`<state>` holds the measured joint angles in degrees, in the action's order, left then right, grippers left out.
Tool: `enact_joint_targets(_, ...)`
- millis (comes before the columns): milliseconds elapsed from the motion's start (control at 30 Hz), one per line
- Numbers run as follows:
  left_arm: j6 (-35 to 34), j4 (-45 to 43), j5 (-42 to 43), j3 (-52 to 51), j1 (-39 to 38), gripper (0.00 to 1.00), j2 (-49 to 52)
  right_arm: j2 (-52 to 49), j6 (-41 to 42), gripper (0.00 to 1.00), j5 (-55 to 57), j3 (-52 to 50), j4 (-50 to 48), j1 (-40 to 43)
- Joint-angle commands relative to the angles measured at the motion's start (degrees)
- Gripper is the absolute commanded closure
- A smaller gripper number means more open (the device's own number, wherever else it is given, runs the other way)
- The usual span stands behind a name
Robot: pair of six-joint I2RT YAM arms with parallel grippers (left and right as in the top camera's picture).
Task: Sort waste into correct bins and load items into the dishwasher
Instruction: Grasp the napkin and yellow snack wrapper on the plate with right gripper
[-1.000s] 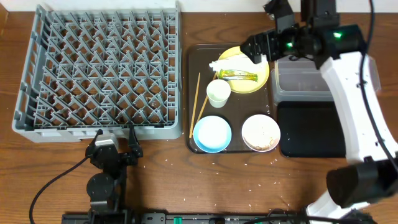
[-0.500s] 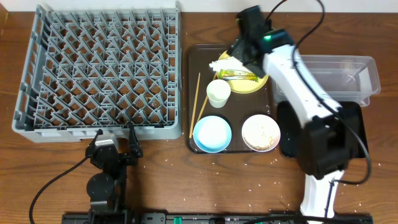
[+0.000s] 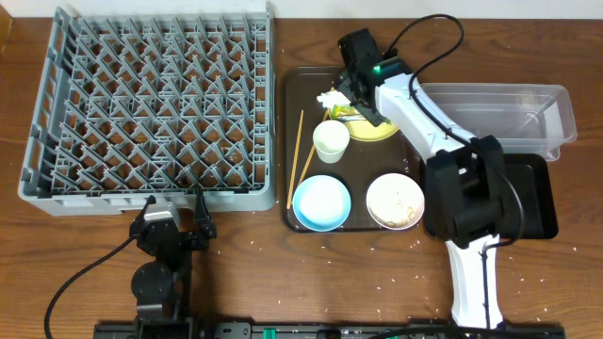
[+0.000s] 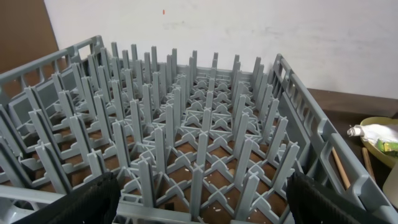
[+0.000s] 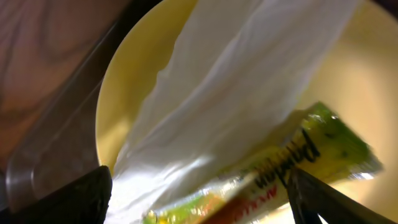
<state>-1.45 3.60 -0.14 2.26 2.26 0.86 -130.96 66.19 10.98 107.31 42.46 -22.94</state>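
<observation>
Nothing sorted yet — dish rack (image 3: 151, 104), clear tub (image 3: 499, 108), black tray (image 3: 528, 202) all empty. Right tool (image 5: 199, 196), jaws apart, over the napkin (image 5: 236, 93) at the plate's (image 3: 382, 130) ten o'clock; left tool (image 4: 205, 202) agape.

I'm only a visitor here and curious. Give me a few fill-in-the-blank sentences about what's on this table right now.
1. The napkin and the snack wrapper lie on the ____ plate.
2. The right gripper hovers over that plate with its jaws ____.
3. The grey dish rack holds ____ dishes.
4. The white cup stands on the ____ tray.

Missing words: yellow; open; no; brown.
</observation>
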Motion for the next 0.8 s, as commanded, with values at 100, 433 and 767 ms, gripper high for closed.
enact_joint_targets(100, 0.3, 0.8, -0.3, -1.8, 0.4, 0.14, -0.2, -3.4, 0.3, 0.14, -0.1, 1.2, -2.2, 1.0)
enact_joint_targets(433, 0.3, 0.8, -0.3, -1.8, 0.4, 0.14, -0.2, -4.4, -5.5, 0.71, -0.3, 1.1, -1.0, 1.3)
enact_joint_targets(767, 0.3, 0.8, -0.3, -1.8, 0.4, 0.14, -0.2, -2.9, -15.9, 0.99, -3.2, 3.5, -0.7, 2.5)
